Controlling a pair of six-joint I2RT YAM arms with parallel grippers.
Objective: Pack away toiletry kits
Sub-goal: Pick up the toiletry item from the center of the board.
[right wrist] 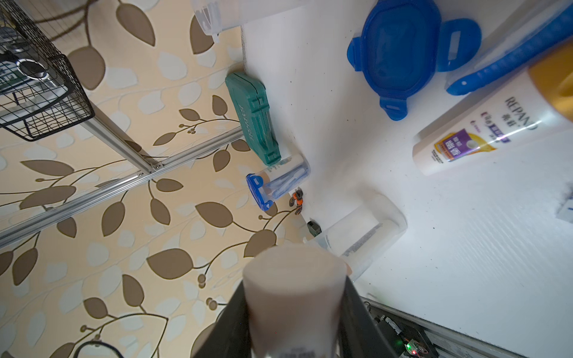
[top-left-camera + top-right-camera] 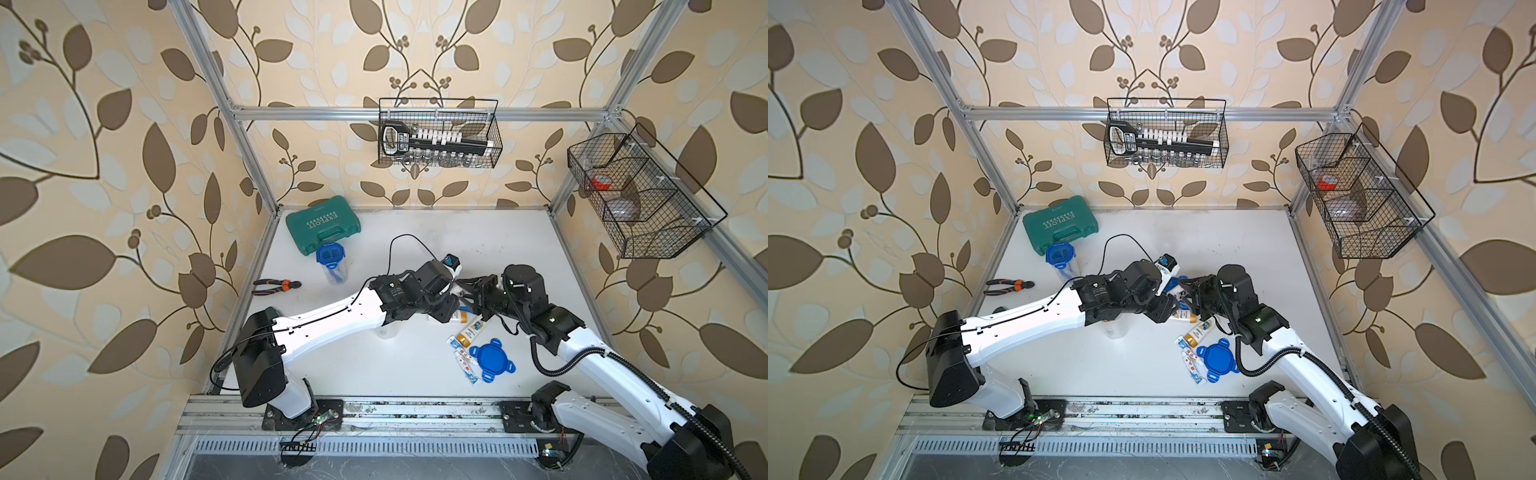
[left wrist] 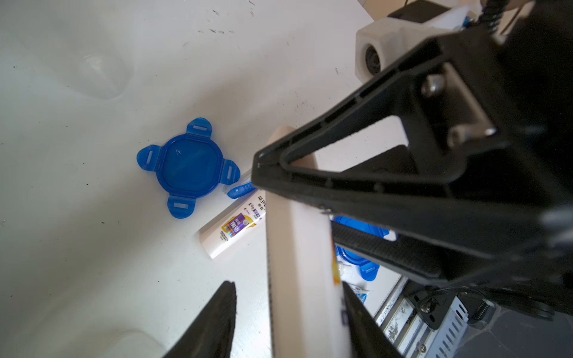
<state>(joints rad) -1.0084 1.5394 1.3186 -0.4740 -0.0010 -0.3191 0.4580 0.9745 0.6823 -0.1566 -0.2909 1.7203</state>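
Left wrist: white bottle runs lengthwise away from lens. Flat end pokes past right gripper, which is clamped across it. Left gripper straddles near end, partly open: 1 finger touching, other clear of wall.

Right wrist: both fingers hug bottle sides. Empty jar lies beyond flat end.

Both top views: bottle well above middle of table, between 2 wrists, largely hidden. Blue lid nearby.

Judgement: light, stiff, smooth round plastic, likely slippery. Grip near flat end, across width.
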